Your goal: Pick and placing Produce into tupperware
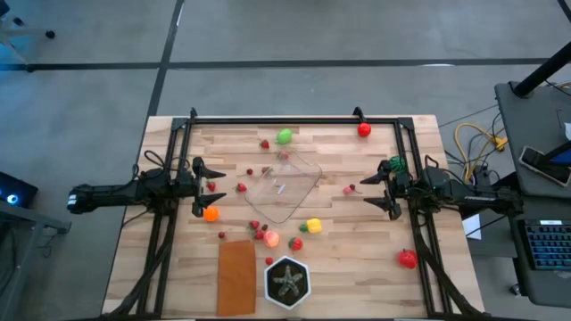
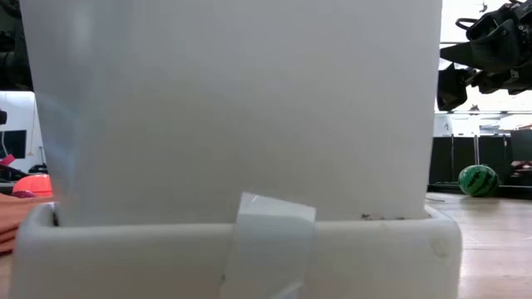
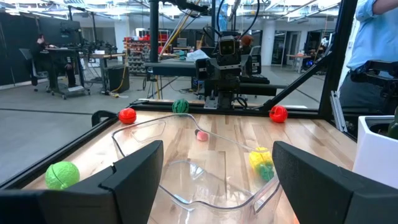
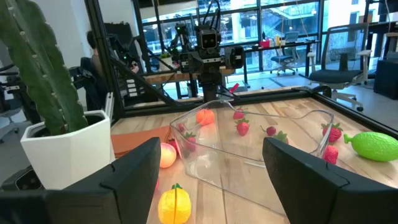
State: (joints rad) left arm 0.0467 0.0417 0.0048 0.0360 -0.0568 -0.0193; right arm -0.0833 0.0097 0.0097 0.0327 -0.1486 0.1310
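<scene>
— Tupperware (image 1: 285,188): how many?
— One, mid-table, nothing in it.
— Produce around it?
— One lime (image 1: 284,136) beyond it, one orange (image 1: 211,214) beside the left gripper (image 1: 197,187), one pineapple (image 1: 313,226), two tomatoes (image 1: 364,129), several strawberries (image 1: 241,187).
— Grippers?
— Two. Left gripper on one side of the tupperware, right gripper (image 1: 385,187) on the other; fingers apart, holding nothing.
</scene>
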